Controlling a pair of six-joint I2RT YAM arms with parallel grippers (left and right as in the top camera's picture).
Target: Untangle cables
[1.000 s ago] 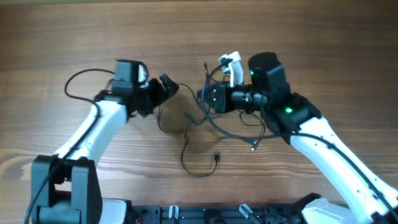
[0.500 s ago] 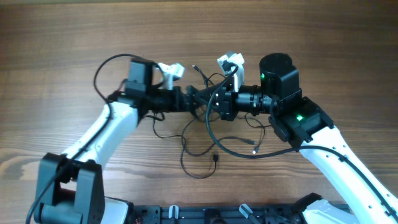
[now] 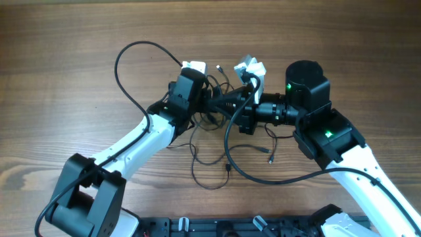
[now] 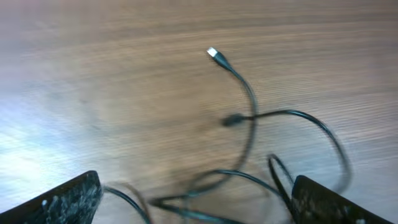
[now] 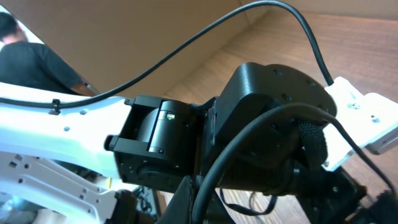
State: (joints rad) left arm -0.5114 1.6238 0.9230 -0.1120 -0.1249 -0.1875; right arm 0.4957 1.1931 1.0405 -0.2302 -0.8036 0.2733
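Observation:
The cables (image 3: 209,126) are thin dark strands bunched at mid-table, with one strand trailing down to a small plug (image 3: 227,167) and another plug (image 3: 270,158) at the right. In the left wrist view the cables (image 4: 249,118) loop over the wood, with a plug end (image 4: 212,53). My left gripper (image 3: 216,105) is open, fingers wide apart (image 4: 193,205), with blurred strands between them. My right gripper (image 3: 231,109) faces it, but from well above. Its fingers (image 5: 194,200) look closed together, and thin cables (image 5: 261,205) hang below them.
Thick black arm cables arc over the table: one (image 3: 135,59) behind the left arm and one (image 3: 263,176) under the right arm. The left wrist (image 5: 186,143) fills the right wrist view. A black rail (image 3: 217,227) runs along the front edge.
My left arm has swung right and turned until its gripper is over the tangle, well below the right gripper. The right arm has risen a little. The strands near the tangle have been pulled about.

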